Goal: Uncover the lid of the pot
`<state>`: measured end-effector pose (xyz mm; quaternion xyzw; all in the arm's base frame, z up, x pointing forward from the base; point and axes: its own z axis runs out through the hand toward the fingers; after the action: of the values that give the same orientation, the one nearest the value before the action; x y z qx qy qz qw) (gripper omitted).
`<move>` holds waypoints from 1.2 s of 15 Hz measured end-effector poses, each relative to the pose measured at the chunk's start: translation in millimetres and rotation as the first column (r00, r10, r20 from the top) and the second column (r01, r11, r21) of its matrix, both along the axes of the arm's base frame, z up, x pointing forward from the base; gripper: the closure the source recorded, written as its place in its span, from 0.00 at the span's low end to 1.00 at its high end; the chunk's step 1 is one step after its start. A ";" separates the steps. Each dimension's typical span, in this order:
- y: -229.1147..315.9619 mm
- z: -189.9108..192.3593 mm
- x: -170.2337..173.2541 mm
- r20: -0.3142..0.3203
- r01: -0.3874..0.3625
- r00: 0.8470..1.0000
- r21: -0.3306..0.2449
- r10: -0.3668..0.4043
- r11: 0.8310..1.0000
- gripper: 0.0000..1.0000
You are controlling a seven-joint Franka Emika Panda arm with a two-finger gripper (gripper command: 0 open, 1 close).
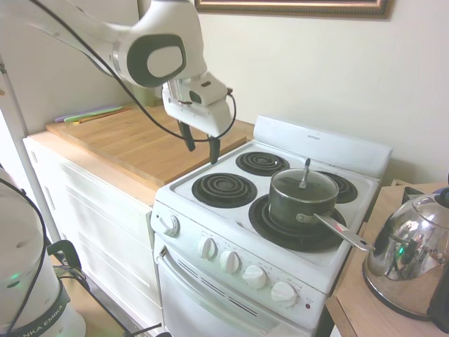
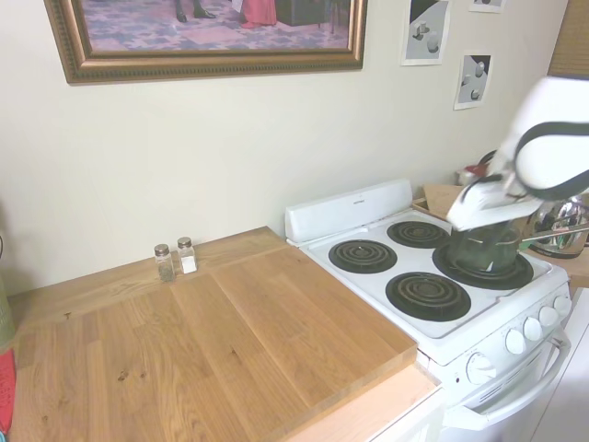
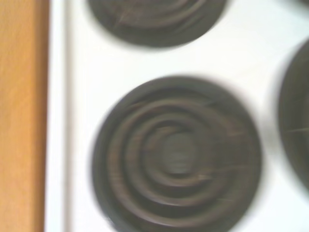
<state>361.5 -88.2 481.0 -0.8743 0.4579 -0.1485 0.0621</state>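
One pot (image 1: 302, 203), lid (image 1: 304, 185) on; nothing is held yet.

Two dark fingers of the gripper (image 1: 199, 144) are seen spread apart and empty, hung in the air above the stove's burners, well apart from the pot. The pot is set on the front burner nearest the kettle (image 1: 410, 256), its long handle (image 1: 340, 232) turned out toward the stove's front corner, and the lid is seated flat on the rim with its thin knob (image 1: 305, 172) standing upright, which leaves that knob as the natural point for a pinch from above. Only bare coils and the counter's edge are shown, blurred, in the wrist view, so the approach is judged to be unfinished. The fingers will need to be carried across to the knob before being closed.
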 end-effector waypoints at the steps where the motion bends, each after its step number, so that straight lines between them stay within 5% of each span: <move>1: -21.4 12.0 -12.3 0.024 0.007 1.000 0.001 -0.007 1.000 0.00; 6: -144.2 20.1 -28.4 0.093 -0.063 0.994 -0.017 0.064 0.998 0.00; 11: -184.7 -2.3 39.2 0.124 -0.186 0.971 -0.133 0.203 0.973 0.00; 12: -182.7 -6.1 54.7 0.120 -0.195 0.970 -0.133 0.212 0.972 1.00; 18: -195.1 -19.7 74.2 0.119 -0.244 0.960 -0.098 0.255 0.965 1.00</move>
<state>435.6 -283.3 461.3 -0.9153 0.3323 -0.2151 0.0740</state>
